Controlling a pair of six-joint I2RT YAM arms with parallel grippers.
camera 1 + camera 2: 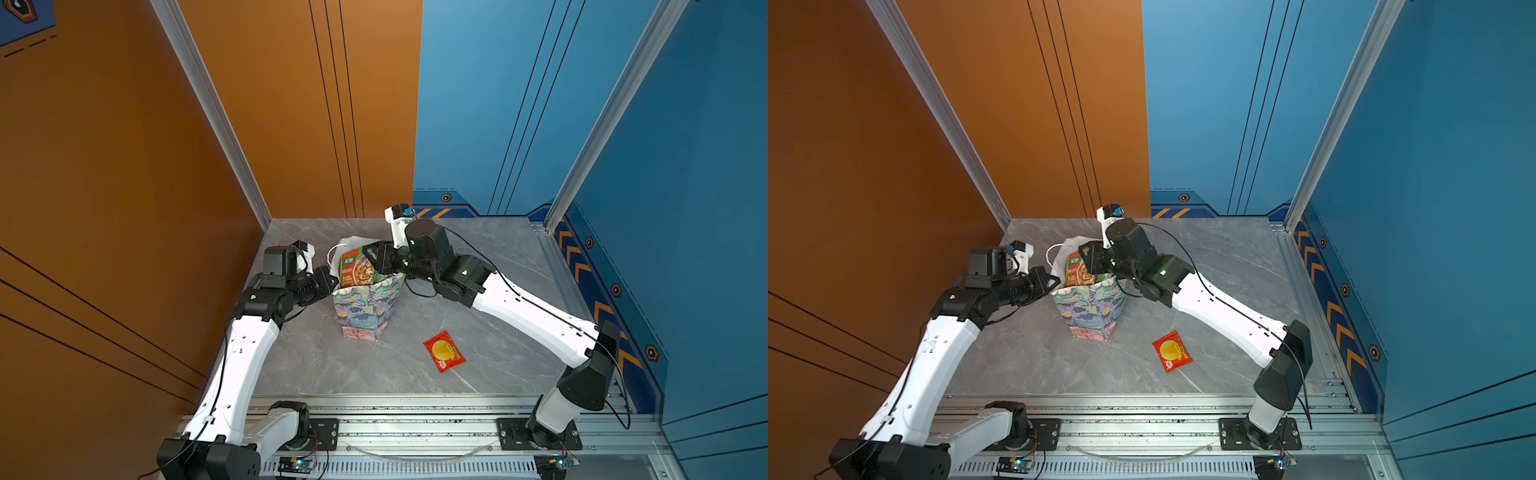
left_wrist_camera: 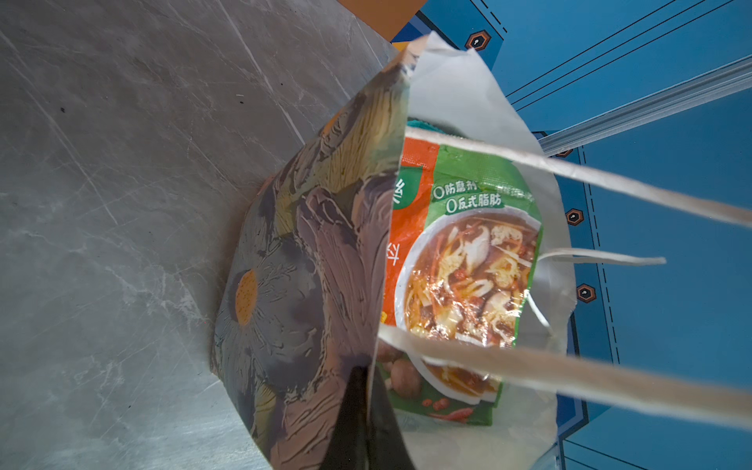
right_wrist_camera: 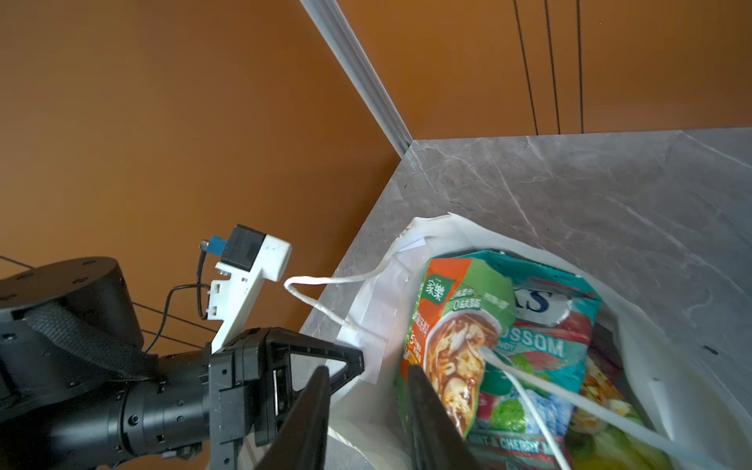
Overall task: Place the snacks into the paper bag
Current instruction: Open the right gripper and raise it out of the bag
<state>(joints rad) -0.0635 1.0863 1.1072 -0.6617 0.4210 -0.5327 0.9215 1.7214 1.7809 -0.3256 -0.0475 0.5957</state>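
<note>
The bag is standing upright on the bench, toward the back, with its mouth gaping. The left pincer is clenching on the bag's left rim. The left wrist view is showing this best: one finger outside the floral wall, the other inside against the white lining. The right pincer is hovering at the mouth from the right, released. The right wrist view is showing its jaws standing apart with nothing between them, just beside the green-orange sachet.

Both top views are showing only that sachet poking out of the bag, tilted, and a red sachet lying flat on the bench, front right, well apart from the bag. Neither wrist view is catching the red one.

The right wrist view is looking into the bag: a teal packet behind the sachet, and a yellow-green packet beyond that. The left wrist view is giving only a teal sliver.

Count: one bag, two white handles, three packets seen inside, one sachet outside, two pincers.
</note>
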